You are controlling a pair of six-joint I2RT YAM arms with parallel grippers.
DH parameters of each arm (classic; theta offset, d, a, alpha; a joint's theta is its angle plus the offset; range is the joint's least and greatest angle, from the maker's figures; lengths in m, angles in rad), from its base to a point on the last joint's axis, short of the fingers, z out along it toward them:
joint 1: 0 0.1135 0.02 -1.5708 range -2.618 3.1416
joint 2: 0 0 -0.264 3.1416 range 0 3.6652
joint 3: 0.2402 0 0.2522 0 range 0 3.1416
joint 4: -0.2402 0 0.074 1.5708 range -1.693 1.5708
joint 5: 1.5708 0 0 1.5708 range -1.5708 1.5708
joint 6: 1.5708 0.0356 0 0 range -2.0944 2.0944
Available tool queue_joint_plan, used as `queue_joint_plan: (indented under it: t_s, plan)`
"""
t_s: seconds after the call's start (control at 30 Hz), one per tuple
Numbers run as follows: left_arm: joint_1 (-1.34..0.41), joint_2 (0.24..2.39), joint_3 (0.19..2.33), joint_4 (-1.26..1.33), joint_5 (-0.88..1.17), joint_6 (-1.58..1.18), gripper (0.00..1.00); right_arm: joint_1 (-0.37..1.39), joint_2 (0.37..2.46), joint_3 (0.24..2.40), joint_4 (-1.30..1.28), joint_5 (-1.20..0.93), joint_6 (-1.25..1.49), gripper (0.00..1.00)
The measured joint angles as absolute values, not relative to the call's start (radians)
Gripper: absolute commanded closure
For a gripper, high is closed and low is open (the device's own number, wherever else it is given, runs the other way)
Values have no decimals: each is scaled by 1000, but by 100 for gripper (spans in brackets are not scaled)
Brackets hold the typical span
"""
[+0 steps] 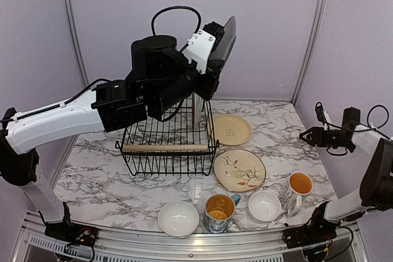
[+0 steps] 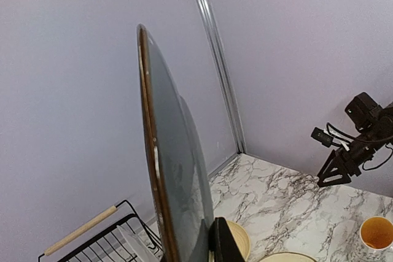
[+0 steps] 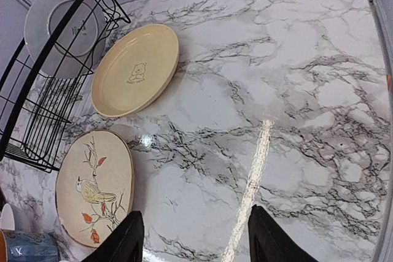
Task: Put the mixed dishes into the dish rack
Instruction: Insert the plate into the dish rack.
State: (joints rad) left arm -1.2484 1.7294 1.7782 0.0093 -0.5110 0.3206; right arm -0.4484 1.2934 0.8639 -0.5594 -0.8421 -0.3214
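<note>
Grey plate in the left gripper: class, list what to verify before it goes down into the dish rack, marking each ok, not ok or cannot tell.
1. Left gripper shut on the rim of the grey plate: ok.
2. Grey plate held on edge, near upright: ok.
3. Plate raised above the dish rack: ok.
4. Lined up with a free slot beside the standing plate in the rack: cannot tell.
5. Right gripper open, empty, away from the rack: ok.
6. Pale yellow plate flat on the table, outside the rack: ok.
</note>
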Motion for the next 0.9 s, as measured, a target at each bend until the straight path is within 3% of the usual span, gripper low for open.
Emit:
queue_joint_plan:
  t_s: [0.37, 0.9]
  plan:
    - [-869, 1592, 1505, -44, -411, -150, 100, -448, 1268, 803, -361, -721, -306, 44]
    - [-717, 1847, 1565, -67, -172, -402, 100, -448, 1280, 788, -339, -697, -305, 44]
